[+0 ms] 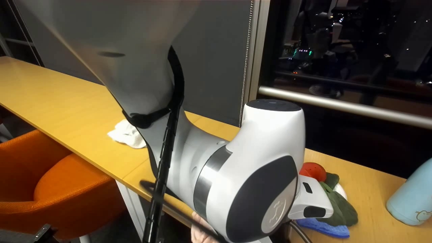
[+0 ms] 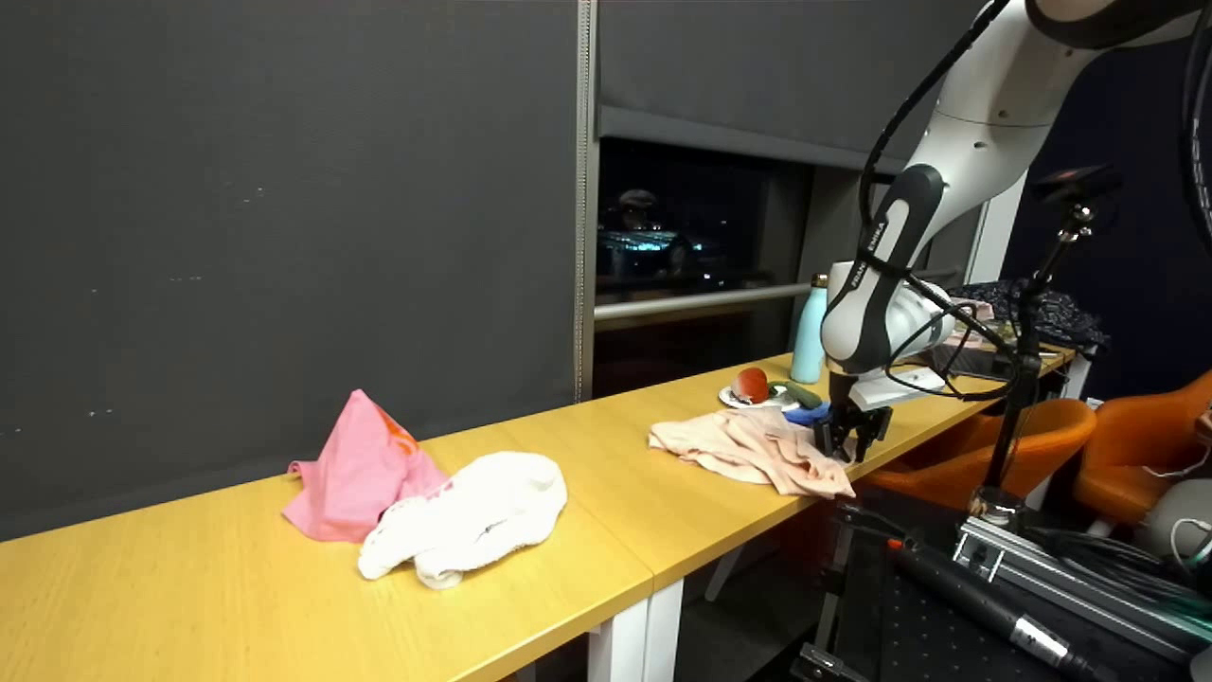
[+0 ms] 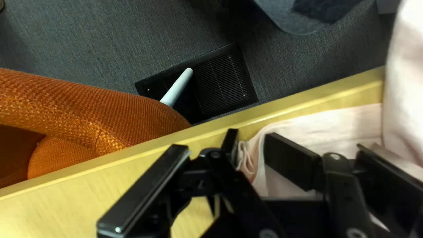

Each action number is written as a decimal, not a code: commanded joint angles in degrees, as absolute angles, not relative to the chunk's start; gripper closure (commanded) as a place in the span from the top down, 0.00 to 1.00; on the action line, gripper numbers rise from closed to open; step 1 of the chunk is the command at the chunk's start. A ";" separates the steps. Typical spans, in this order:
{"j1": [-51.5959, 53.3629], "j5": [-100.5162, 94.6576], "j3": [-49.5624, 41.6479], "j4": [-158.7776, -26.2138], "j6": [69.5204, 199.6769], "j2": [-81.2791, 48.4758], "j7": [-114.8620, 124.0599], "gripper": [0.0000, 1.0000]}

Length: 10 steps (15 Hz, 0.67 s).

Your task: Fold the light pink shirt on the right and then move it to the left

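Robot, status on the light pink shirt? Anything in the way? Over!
Gripper around bunched edge of light pink shirt, firm hold unclear. Shirt rumpled, not folded yet. White cloth, pink cloth farther along table, maybe in the way later.

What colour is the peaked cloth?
Pink, with some orange; the peaked cloth shows best in an exterior view.

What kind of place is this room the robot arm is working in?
Probably an office or similar workspace: orange padded chairs stand beside a long wood-toned table, and a dark roller blind hangs behind it.
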<state>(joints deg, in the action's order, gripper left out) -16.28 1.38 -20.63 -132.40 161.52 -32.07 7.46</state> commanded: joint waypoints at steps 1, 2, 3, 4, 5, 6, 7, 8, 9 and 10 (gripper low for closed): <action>-14.91 1.01 -21.39 -132.31 163.44 -31.21 8.39 0.01; -14.47 0.80 -21.71 -132.04 163.19 -30.58 8.54 0.00; -13.87 0.56 -22.13 -131.19 162.71 -30.23 8.93 0.00; -13.30 0.33 -22.44 -130.21 162.33 -30.14 9.30 0.03; -12.56 0.16 -22.69 -129.12 161.85 -29.84 9.83 0.03; -11.92 -0.03 -23.00 -128.09 161.66 -29.68 10.27 0.03; -11.22 -0.13 -23.16 -127.31 161.57 -29.15 10.78 0.03; -10.71 -0.20 -23.28 -126.45 161.61 -28.78 11.04 0.03; -10.03 -0.26 -23.40 -125.66 161.38 -28.15 11.58 0.03; -9.55 -0.20 -23.31 -124.67 161.42 -28.03 12.01 0.03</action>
<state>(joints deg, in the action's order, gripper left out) -11.51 1.26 -22.24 -126.25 162.27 -30.04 9.77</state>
